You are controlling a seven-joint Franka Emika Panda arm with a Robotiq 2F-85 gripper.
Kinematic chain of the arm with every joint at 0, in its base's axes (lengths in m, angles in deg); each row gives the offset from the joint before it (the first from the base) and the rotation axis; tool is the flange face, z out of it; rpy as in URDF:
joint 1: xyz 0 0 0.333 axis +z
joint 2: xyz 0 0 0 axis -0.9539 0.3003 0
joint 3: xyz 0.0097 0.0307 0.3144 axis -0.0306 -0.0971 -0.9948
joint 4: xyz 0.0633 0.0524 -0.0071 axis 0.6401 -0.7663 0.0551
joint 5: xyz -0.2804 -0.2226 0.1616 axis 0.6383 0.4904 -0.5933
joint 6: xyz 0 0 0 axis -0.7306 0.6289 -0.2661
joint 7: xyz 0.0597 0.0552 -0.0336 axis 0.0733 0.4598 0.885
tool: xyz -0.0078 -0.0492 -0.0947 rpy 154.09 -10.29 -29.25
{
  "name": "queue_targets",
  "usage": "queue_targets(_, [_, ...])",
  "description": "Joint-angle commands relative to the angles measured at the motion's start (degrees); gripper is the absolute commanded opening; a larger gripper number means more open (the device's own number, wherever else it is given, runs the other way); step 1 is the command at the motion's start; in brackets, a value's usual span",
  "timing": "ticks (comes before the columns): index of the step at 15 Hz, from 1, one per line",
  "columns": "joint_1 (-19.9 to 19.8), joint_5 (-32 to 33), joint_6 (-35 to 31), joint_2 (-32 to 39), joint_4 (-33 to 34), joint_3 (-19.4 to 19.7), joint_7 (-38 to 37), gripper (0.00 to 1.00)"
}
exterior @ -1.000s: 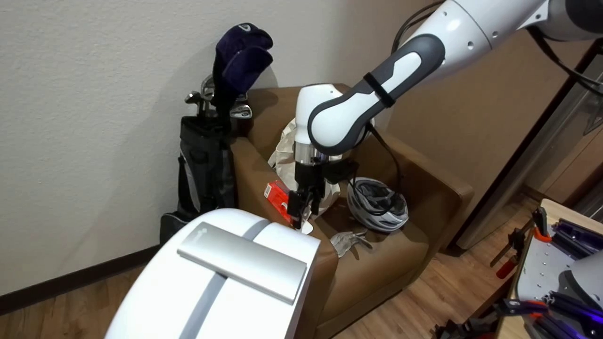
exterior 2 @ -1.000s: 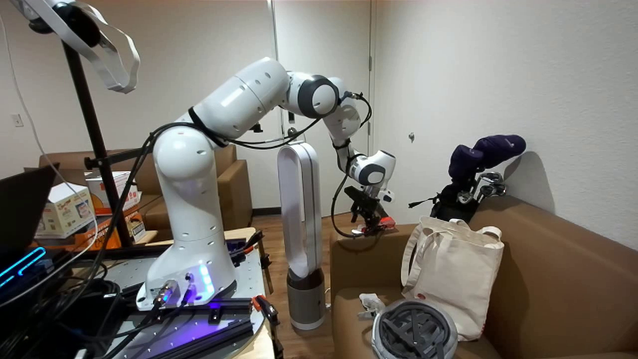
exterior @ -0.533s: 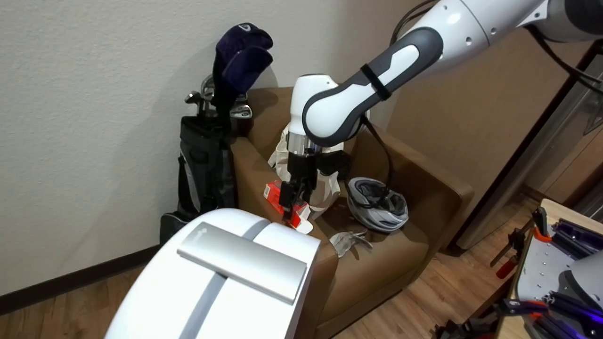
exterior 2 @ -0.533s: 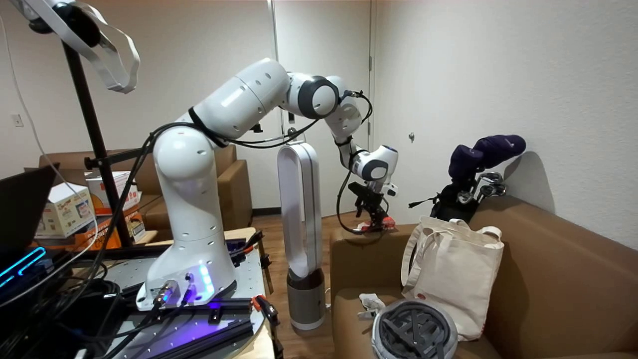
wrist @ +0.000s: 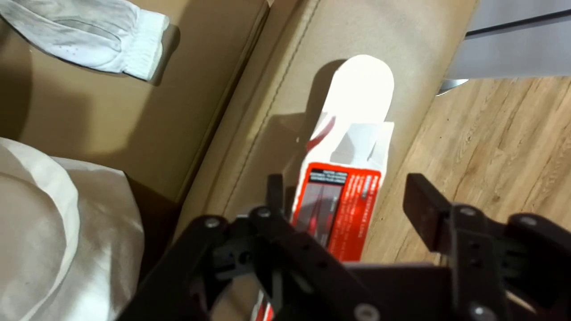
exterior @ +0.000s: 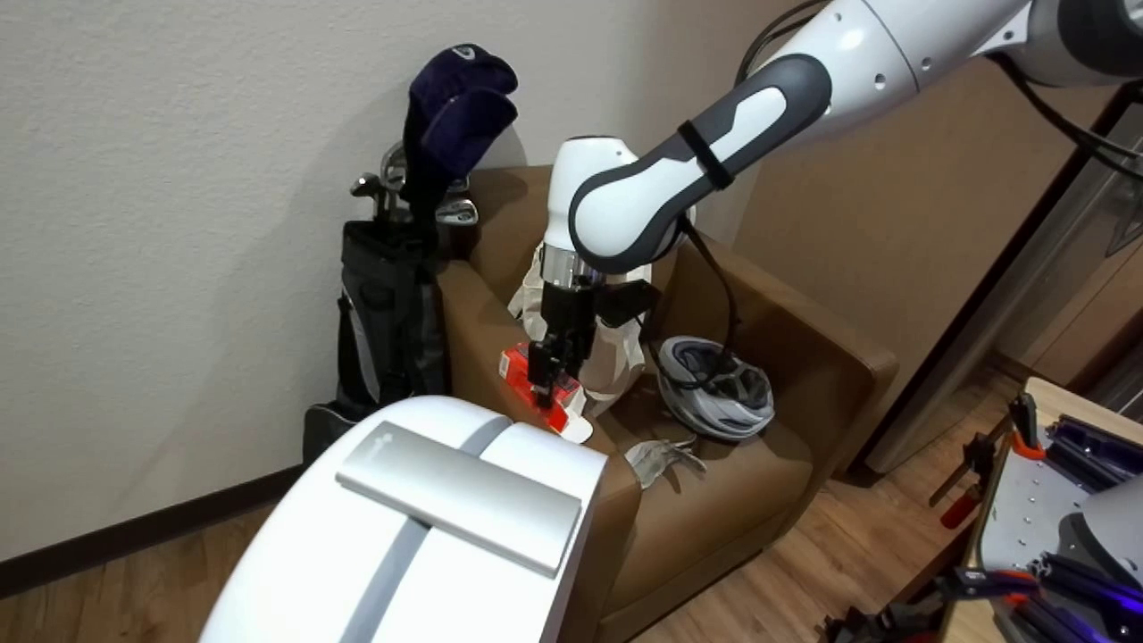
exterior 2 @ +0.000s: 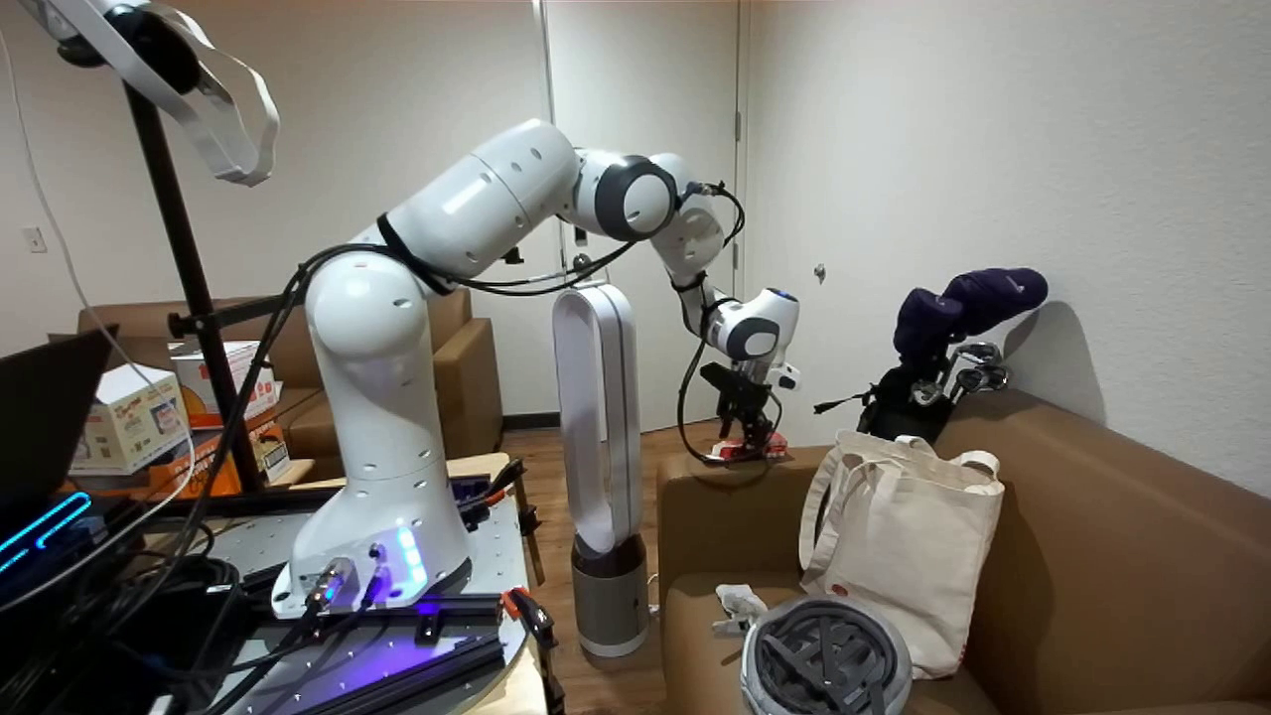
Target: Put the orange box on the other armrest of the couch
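On the couch (exterior: 714,509): one orange box (wrist: 341,200), one cloth bag (exterior 2: 909,541), one helmet (exterior 2: 829,660), one glove (wrist: 100,38). The couch has two armrests (exterior: 799,323). Beside the couch: one golf bag (exterior: 397,308), two headcovers (exterior 2: 996,296), one tower fan (exterior 2: 623,427). Well apart from the couch: one similar couch (exterior 2: 467,392).

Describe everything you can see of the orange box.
The orange box is a small, flat red-orange carton, apparently thin cardboard, printed with a dark picture panel and white text too blurred to read. One end is open: small white flaps stand out and a long, rounded white tongue extends beyond. It lies flat, roughly lengthwise, on an armrest of the couch. The gripper straddles it with jaws open, hiding part; whether they touch it, I can't tell.
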Motion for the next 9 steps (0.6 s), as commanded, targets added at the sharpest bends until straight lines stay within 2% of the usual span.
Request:
queue_targets(1, [-0.69,0.16,-0.88,1.76,0.90,0.14,1.24,0.42])
queue_targets(6, [-0.62,0.14,-1.00,1.29,0.52,0.31,0.73,0.11])
queue_targets(9, [-1.29,-0.66,-0.62,-1.45,-1.00,-0.63,0.99,0.04])
